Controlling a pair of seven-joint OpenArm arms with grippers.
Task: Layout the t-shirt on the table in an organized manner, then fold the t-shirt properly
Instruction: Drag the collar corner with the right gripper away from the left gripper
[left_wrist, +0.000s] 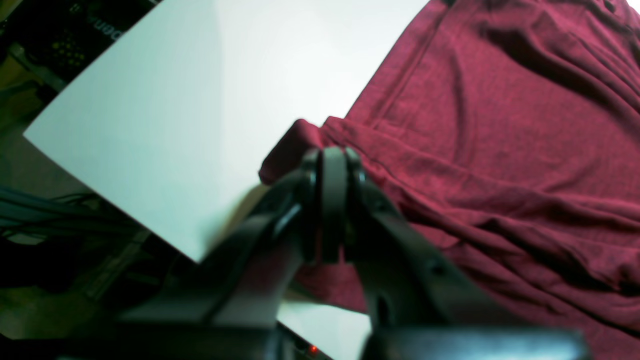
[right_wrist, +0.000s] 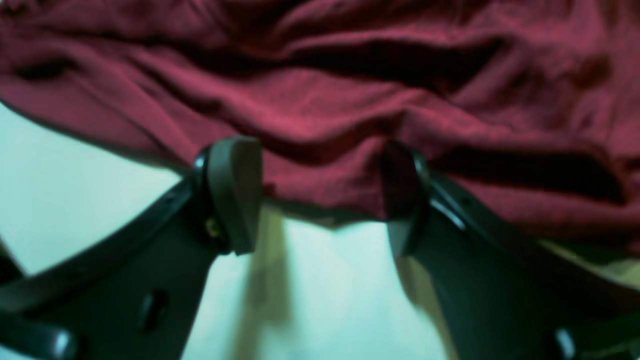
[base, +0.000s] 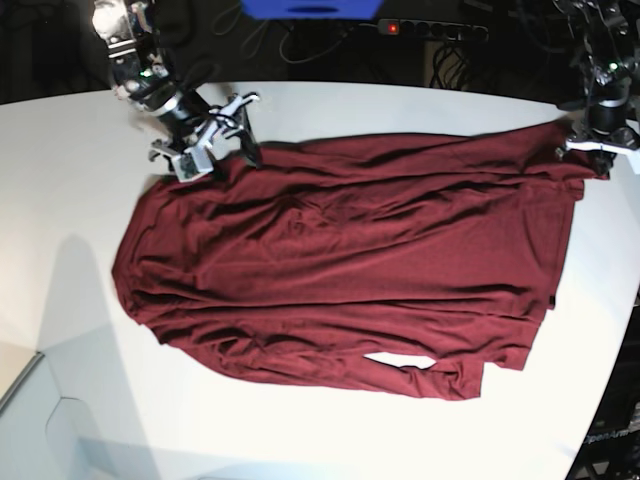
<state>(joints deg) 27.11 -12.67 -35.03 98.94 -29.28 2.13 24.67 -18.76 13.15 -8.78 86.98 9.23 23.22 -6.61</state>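
The dark maroon t-shirt (base: 350, 260) lies spread and wrinkled across the white table (base: 80, 180), a sleeve bunched along its near edge. My left gripper (left_wrist: 332, 162) is shut on a corner of the t-shirt (left_wrist: 500, 150); in the base view that gripper (base: 598, 148) sits at the cloth's far right corner. My right gripper (right_wrist: 320, 192) stands open, its fingertips (right_wrist: 235, 190) on either side of the t-shirt's (right_wrist: 325, 110) edge, well above the table (right_wrist: 75, 200). In the base view the right gripper (base: 228, 152) is at the cloth's upper left corner.
A power strip (base: 430, 28) with a red light and a blue object (base: 310, 8) lie beyond the table's far edge. The curved table edge (base: 620, 330) runs close to the shirt on the right. Cables (left_wrist: 50, 215) hang past the table corner (left_wrist: 30, 134).
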